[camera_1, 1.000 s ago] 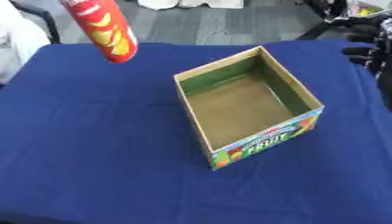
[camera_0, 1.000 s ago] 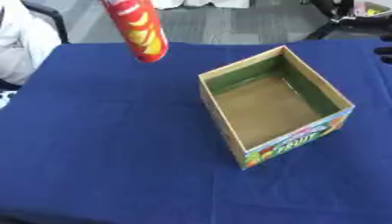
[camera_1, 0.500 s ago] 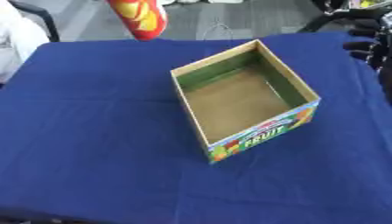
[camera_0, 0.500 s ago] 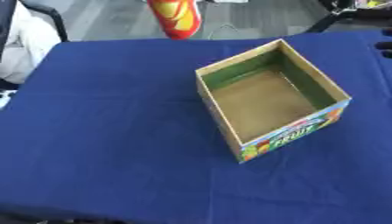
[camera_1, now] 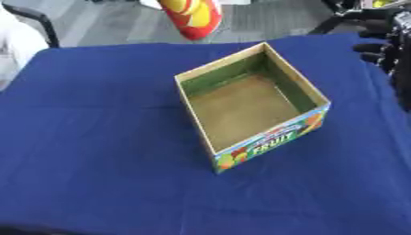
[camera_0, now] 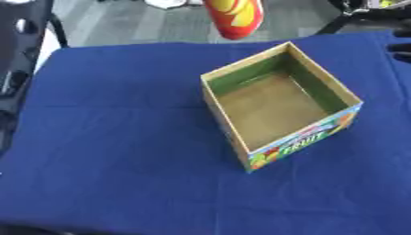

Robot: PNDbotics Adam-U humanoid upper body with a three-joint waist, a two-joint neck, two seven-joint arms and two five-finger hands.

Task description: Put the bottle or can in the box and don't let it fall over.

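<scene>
Red-and-yellow cylindrical can (camera_1: 192, 17) aloft over the table's (camera_0: 112, 137) far edge. Open square cardboard box (camera_0: 277, 104) mid-cloth, empty. Right hand (camera_1: 384, 43) at the right edge, black fingers held open, empty.

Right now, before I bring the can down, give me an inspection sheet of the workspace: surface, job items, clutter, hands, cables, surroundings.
Surface: table under a blue cloth.
Job's things: red and yellow can in the air at the top edge, beyond the far corner of the box, not over its opening; what holds it is out of view. Cardboard box upright, open top, nothing in it, "FRUIT" print on the near side.
Clutter: nothing seen on the cloth.
Hands: right hand shows as dark fingers at the right edge, by the cloth's far right corner, holding nothing; left hand not in view.
Cables: nothing seen.
Surroundings: grey floor beyond the table; dark chair frame at left.
</scene>
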